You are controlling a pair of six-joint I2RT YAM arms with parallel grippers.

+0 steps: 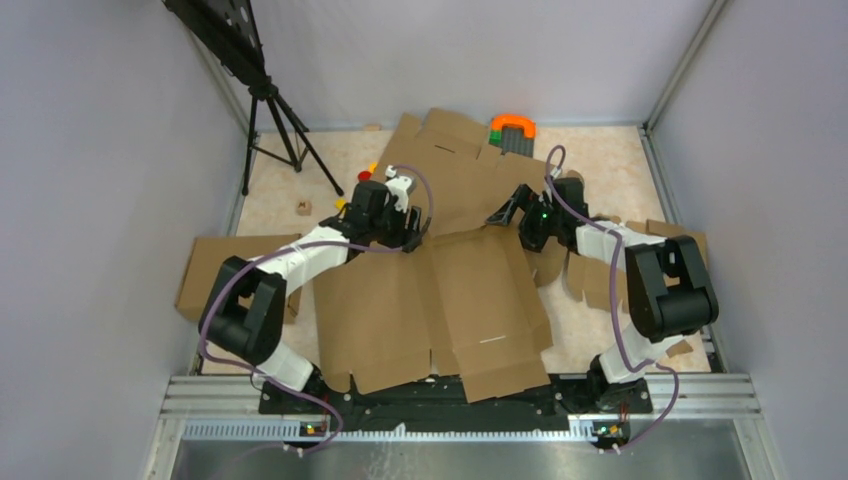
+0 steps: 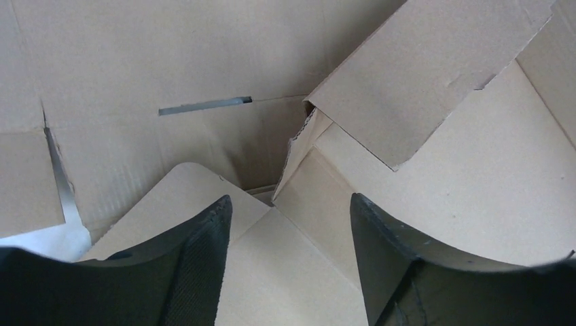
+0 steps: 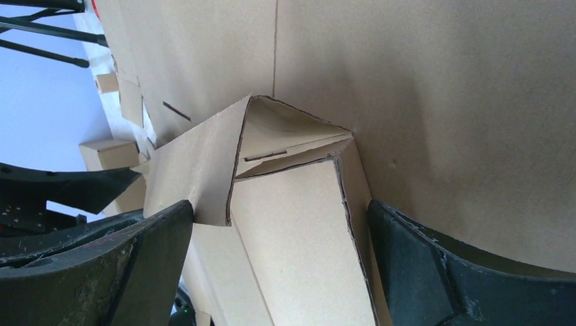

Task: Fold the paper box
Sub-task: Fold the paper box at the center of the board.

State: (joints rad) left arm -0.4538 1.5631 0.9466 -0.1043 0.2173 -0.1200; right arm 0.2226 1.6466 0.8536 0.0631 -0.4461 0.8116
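The paper box point(image 1: 470, 300) is a big brown die-cut sheet lying mostly flat in the middle of the table, with its far panels reaching the back. My left gripper point(image 1: 412, 238) is open over the sheet's far left crease. In the left wrist view point(image 2: 291, 204) its fingers straddle bare cardboard, with a raised flap point(image 2: 421, 68) just ahead. My right gripper point(image 1: 527, 238) is open at the far right edge. In the right wrist view point(image 3: 280, 207) a folded-up corner flap point(image 3: 285, 136) stands between the fingers, and the left finger point(image 3: 156, 244) touches the flap's edge.
A smaller plain cardboard box point(image 1: 205, 270) lies at the left. Torn scraps point(image 1: 595, 280) lie at the right by the right arm. An orange and green object point(image 1: 512, 127) sits at the back. A tripod point(image 1: 272, 110) stands back left, with a small block point(image 1: 303, 207) near it.
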